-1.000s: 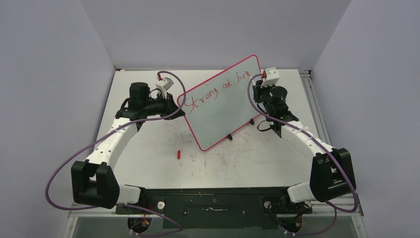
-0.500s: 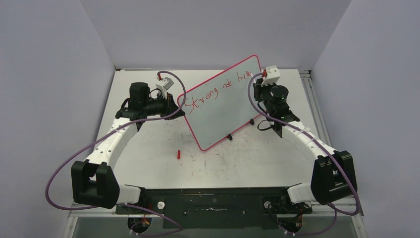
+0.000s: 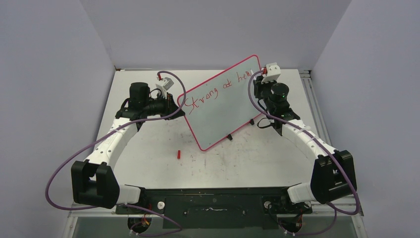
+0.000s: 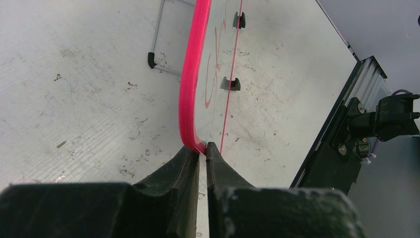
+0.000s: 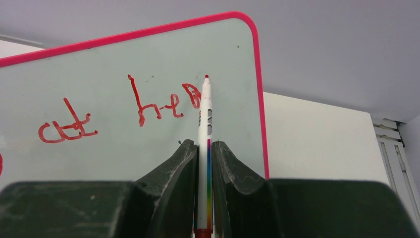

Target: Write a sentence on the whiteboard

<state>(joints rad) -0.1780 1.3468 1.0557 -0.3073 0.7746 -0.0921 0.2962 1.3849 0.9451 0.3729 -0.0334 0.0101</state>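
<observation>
The whiteboard with its pink-red rim stands tilted on the table, propped on black feet. Red lettering on it reads "Strong at hea"; in the right wrist view I read "at hea". My left gripper is shut on the board's rim at its left corner. My right gripper is shut on a white marker with a rainbow stripe. Its red tip is just right of the last letter, near the board's upper right corner.
A small red marker cap lies on the scuffed white tabletop in front of the board. A black foot and a wire stand show behind the board. Grey walls close the back and sides.
My right gripper with the marker has moved slightly up and right along the board's upper right part. The left arm and the board have not moved.
</observation>
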